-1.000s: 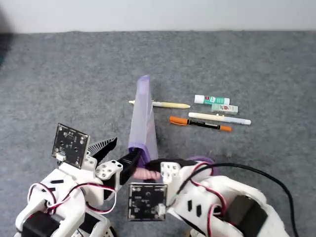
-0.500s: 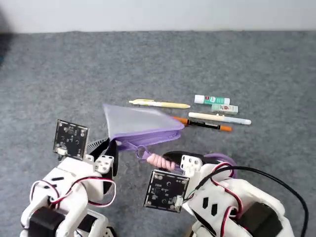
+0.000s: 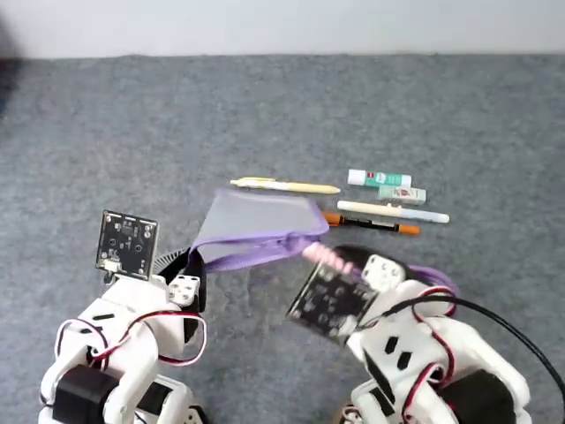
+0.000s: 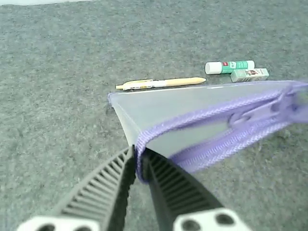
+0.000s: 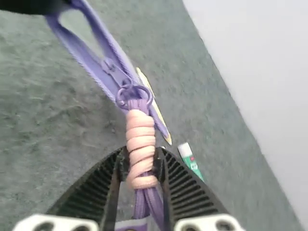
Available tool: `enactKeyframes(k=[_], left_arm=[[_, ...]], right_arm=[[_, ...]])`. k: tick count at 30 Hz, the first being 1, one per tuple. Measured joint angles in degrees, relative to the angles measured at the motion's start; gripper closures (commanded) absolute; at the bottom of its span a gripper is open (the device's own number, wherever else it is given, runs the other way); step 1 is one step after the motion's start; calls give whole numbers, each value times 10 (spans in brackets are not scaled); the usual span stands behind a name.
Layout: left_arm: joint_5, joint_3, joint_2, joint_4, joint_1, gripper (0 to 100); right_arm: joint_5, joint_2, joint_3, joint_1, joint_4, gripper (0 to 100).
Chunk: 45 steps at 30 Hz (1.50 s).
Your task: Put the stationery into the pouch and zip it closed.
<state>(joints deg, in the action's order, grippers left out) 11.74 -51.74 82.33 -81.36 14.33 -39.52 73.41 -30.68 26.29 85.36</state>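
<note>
Left arm [image 3: 106,353] and right arm [image 3: 415,353] have white shells, black motors [image 3: 75,389], red-white-black wires [image 3: 172,334] (plus a thick black cable [image 3: 494,322] on the right). Left tool [image 4: 137,161] and right tool [image 5: 140,156] have ribbed black fingers [image 4: 168,185].

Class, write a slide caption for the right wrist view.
Right claw shut on the pink zipper pull of the purple pouch.

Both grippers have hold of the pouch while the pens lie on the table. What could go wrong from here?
1. The left gripper pinches the pouch only by the end of its zip tape; a pull may tug it free.
2. The right gripper holds just the pink cord on the slider, which could slip out.
3. The pouch is close by the orange pen and yellow pen, so a swing might scatter them.
</note>
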Motion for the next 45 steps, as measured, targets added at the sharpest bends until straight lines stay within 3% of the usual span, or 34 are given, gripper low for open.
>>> enactKeyframes(k=[10, 16, 23, 30, 38, 45], left_arm=[[-2, 0, 0, 0, 0, 987], [-60, 2, -1, 0, 0, 987], [-60, 2, -1, 0, 0, 987], [-65, 2, -1, 0, 0, 987], [-65, 2, -2, 0, 0, 987], [-63, 2, -2, 0, 0, 987]], right_arm=[[93, 10, -11, -91, 0, 991], [138, 8, -44, -142, 0, 991], [214, 11, -49, -146, 1, 984], [280, 11, -46, -152, 73, 840], [360, 4, -25, -157, 86, 841], [457, -142, 81, -157, 86, 841]])
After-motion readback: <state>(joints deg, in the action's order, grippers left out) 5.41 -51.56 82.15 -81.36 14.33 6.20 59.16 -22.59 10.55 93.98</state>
